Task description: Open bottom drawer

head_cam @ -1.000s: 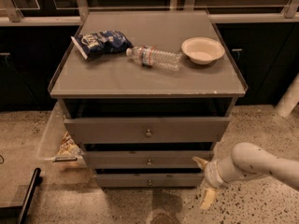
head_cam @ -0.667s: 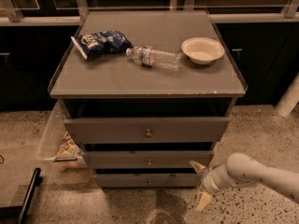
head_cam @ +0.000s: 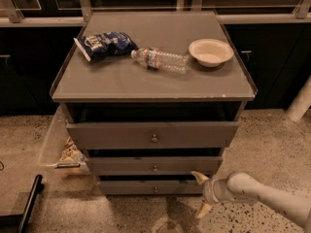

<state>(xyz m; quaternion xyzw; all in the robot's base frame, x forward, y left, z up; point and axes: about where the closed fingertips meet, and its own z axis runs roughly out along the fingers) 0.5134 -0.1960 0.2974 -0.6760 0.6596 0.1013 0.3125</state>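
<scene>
The bottom drawer (head_cam: 146,188) is the narrowest, lowest grey front of the cabinet, with a small round knob (head_cam: 156,190) at its centre. It sits slightly out from the cabinet. My gripper (head_cam: 201,194) is at the drawer's right end, near the floor, on a white arm coming from the lower right. Its two pale fingers (head_cam: 198,177) are spread apart, one above and one below, and hold nothing. The gripper is right of the knob and not on it.
Above are the mid-sized drawer (head_cam: 154,165) and the widest drawer (head_cam: 152,135), both slightly out. On the cabinet top lie a blue chip bag (head_cam: 104,43), a water bottle (head_cam: 160,59) and a white bowl (head_cam: 211,51). A clear bin (head_cam: 54,144) hangs at the left side.
My gripper and arm have moved left, closer to the bottom drawer's right end. The drawers and the things on top have not moved.
</scene>
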